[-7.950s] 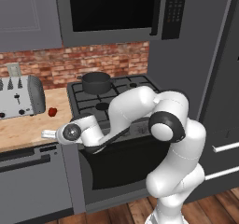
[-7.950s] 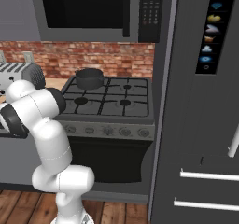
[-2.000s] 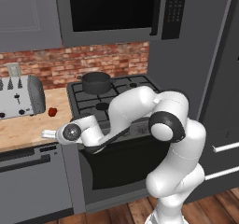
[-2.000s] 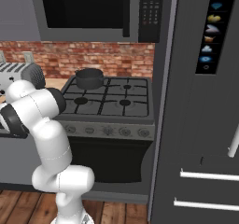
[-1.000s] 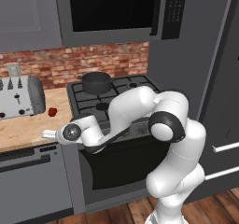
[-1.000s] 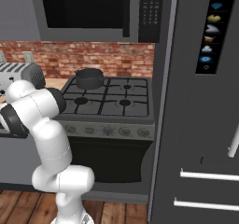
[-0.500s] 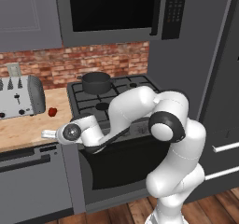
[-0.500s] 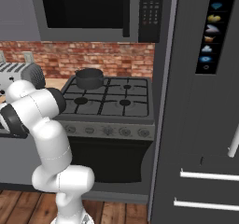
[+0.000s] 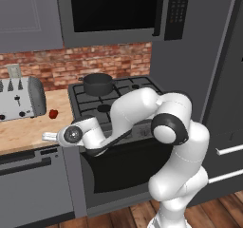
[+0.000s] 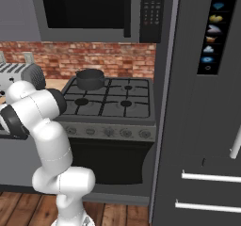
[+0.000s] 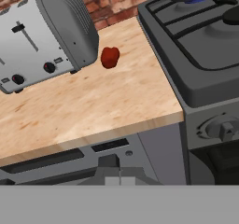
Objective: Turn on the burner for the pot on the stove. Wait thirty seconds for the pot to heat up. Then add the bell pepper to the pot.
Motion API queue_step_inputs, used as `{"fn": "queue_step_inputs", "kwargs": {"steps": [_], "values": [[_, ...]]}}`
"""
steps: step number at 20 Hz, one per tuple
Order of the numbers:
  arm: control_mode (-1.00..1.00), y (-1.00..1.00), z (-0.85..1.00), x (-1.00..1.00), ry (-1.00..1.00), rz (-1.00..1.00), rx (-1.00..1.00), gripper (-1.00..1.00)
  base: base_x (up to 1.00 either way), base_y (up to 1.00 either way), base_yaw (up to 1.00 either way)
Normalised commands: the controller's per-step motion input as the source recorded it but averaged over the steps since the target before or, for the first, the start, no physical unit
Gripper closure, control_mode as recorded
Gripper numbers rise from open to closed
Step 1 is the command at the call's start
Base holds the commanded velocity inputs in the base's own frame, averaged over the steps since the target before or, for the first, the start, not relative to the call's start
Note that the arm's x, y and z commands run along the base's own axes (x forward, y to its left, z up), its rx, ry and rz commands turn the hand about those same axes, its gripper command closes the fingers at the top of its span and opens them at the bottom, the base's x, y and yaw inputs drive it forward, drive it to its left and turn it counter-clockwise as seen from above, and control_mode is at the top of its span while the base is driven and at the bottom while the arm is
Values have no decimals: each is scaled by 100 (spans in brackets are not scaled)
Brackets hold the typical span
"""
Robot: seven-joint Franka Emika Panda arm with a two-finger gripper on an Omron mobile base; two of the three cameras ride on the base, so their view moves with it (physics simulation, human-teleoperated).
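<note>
Currently the white arm reaches low and to its left, so its two-finger gripper (image 9: 47,136) hangs in front of the edge of the pale wooden counter (image 9: 28,129), just left of the dark grey gas range (image 9: 118,127). Only a pale stub of the hand shows past the wrist in the left base view. In the hand view two pale grey fingertips show at the bottom, against the grey cabinet front under the counter; the fingers are pressed together. Nothing is seen between them.

Small, shiny red bell pepper (image 9: 53,113) lies on the counter, near the rounded end of the silver slotted toaster (image 9: 21,99) and apart from it. Hand view: pepper (image 11: 110,57) sits beyond the counter edge, just right of the toaster (image 11: 44,34), left of the range's side.

Dark grey, wide cylindrical metal pot (image 9: 98,84) stands upright on the rear left burner of the range, against the red brick backsplash (image 9: 85,63). Right base view: pot (image 10: 90,78) on the rear left grate, other three black burner caps bare, one of them the front left (image 10: 81,100). Hand view: a trace of blue under the pot's base at the top edge.

Row of round knobs (image 10: 109,132) runs along the range front; one knob (image 11: 223,128) is close in the hand view. Black microwave (image 9: 114,8) hangs above the range.
</note>
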Motion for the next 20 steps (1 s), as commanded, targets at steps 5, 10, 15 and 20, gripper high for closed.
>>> {"fn": "queue_step_inputs", "kwargs": {"steps": [5, 10, 15, 20], "values": [[-100, 0, 0, 0, 0, 0, 0, 100, 0, 0, 0], [-100, 0, 0, 0, 0, 0, 0, 100, 0, 0, 0], [-100, 0, 0, 0, 0, 0, 0, 100, 0, 0, 0], [-100, 0, 0, 0, 0, 0, 0, 100, 0, 0, 0]]}}
